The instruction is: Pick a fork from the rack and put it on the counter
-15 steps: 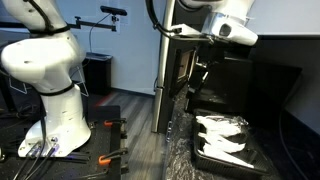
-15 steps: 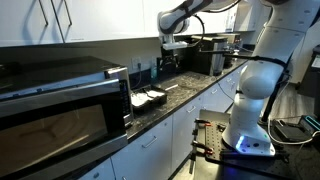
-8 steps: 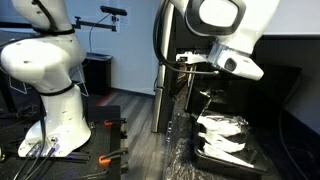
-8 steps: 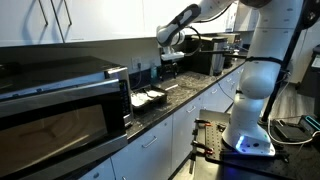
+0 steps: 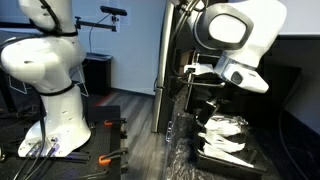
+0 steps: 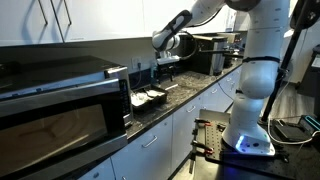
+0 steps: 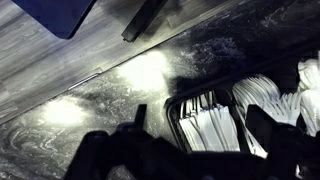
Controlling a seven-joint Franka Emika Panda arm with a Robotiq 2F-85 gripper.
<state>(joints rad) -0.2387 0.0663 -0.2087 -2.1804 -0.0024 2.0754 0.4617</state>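
The black rack sits on the speckled black counter and holds white plastic cutlery in compartments. In the wrist view the rack's rim frames a bundle of white forks, with more white cutlery in the compartment beside it. My gripper is open and empty, its dark fingers spread on either side of the fork compartment, still above it. In both exterior views the gripper hangs just above the rack.
A microwave stands on the counter beyond the rack. A black appliance stands on the counter near my arm. Bare speckled counter lies beside the rack. My white base stands on a black plate.
My arm has swung over and lowered towards the rack, so the gripper now hangs right above the cutlery. The gripper stays open and nothing was taken hold of.
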